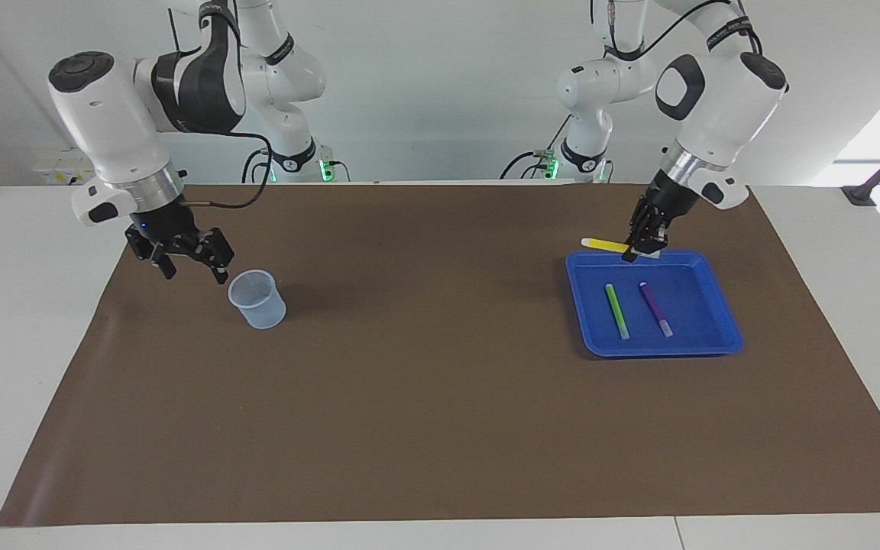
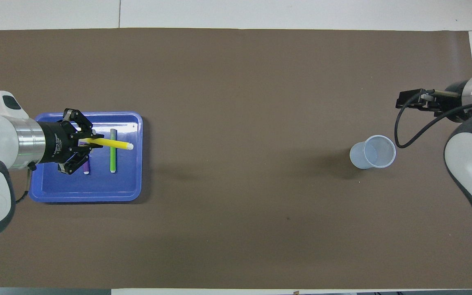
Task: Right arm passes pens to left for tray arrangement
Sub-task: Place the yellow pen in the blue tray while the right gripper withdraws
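The desk (image 1: 27, 344) is white and carries a wide brown mat (image 1: 425, 397) that covers most of its top. The right arm (image 1: 115, 122) reaches down at its own end of the desk, and the left arm (image 1: 715, 107) reaches down at the other end.

The blue tray (image 1: 723, 336) lies on the mat toward the left arm's end. A clear plastic cup (image 1: 257, 299) stands upright on the mat toward the right arm's end, well apart from the tray.

The right gripper (image 1: 192, 263) hangs in the air just beside the cup, holding nothing, its fingers spread apart. The left gripper (image 1: 642, 248) hovers over the inside of the tray, its fingers clamped on one end of the yellow pen (image 1: 604, 244). That pen lies roughly level in the air, its pale tip pointing toward the right arm's end.

The green pen (image 1: 616, 311) and the purple pen (image 1: 655, 308) lie flat in the tray, side by side and apart, the purple one nearer the left arm's end.
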`<state>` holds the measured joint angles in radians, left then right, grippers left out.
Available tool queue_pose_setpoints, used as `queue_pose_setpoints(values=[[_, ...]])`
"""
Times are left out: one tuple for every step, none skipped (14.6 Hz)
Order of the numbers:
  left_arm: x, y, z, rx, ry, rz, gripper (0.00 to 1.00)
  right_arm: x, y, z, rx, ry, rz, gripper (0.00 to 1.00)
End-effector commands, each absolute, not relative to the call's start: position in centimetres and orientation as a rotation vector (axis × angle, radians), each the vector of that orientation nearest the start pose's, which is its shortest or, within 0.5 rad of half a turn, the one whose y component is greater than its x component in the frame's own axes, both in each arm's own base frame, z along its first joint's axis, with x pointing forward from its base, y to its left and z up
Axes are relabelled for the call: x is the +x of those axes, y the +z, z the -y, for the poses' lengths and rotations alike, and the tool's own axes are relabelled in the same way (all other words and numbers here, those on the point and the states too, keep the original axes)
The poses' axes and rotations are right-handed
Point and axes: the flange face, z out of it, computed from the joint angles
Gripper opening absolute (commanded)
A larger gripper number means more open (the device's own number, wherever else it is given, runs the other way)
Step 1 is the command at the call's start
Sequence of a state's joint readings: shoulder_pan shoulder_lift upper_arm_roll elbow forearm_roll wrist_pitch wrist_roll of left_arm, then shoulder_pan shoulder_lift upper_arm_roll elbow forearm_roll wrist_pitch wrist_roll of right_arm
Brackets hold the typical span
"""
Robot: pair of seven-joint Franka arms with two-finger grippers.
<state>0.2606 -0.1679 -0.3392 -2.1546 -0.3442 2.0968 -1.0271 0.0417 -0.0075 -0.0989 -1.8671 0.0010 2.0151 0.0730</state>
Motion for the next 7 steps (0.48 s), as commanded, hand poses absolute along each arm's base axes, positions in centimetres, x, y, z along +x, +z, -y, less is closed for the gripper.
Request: queue_pose_setpoints(values=[[52.8,43.7,2.3,-3.110,0.134,1.364,0.00,57.2,56.0,4.2,-3.181,-0.225,-0.097,1.00],[53.2,42.1,0.9,-3.162,0.136,1.201,0.00,57.1,57.2,4.4,-3.190,-0.206,-0.097,1.00],[53.9,40.6,-0.4,-3.181,0.133,1.028,0.00,56.9,58.4,4.8,-3.178,-0.162,-0.120,1.00],[54.8,39.4,-1.1,-3.178,0.132,0.867,0.00,56.8,59.2,4.9,-3.177,-0.125,-0.123,1.00],[55.7,38.4,-1.4,-3.162,0.133,0.753,0.00,56.9,60.3,4.6,-3.178,-0.091,-0.121,1.00],[56.8,37.7,-1.9,-3.142,0.133,0.629,0.00,56.7,61.0,4.6,-3.178,-0.045,-0.124,1.00],[57.4,36.9,-1.8,-3.132,0.140,0.525,0.00,56.3,61.2,4.5,-3.177,-0.008,-0.125,1.00]])
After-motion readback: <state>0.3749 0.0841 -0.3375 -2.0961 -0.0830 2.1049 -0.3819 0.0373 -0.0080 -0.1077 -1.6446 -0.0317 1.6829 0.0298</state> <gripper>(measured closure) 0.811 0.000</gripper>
